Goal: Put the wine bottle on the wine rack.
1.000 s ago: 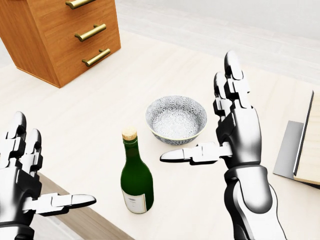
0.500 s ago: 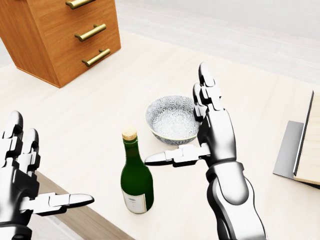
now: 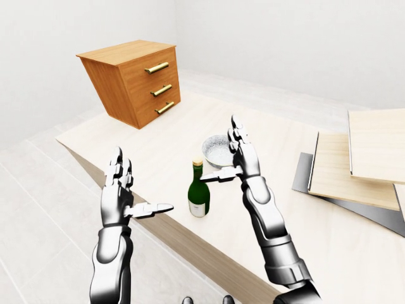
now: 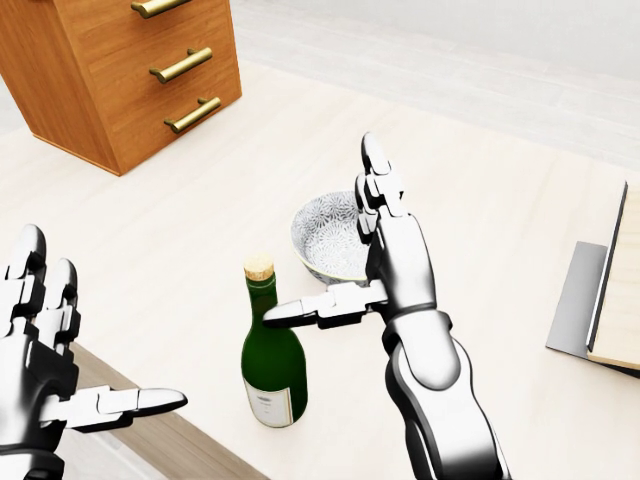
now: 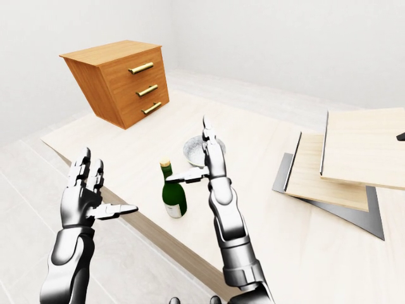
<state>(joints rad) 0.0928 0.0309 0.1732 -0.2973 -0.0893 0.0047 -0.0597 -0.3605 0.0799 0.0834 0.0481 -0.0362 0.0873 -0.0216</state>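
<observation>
My right hand (image 4: 385, 255) spread wide, fingers up, thumb tip at the wine bottle's (image 4: 272, 362) neck, contact uncertain; nothing gripped; left hand (image 4: 45, 365) likewise splayed, empty, past the table (image 4: 180, 250) edge; bottle upright, corked, on table beside patterned bowl (image 4: 335, 240); bowl's contents can't be made out.

Bare simulated room, home-like: wooden drawer chest (image 3: 136, 82), patterned bowl (image 4: 330, 240), corked wine bottle (image 4: 272, 360) on pale table (image 3: 152, 149).
</observation>
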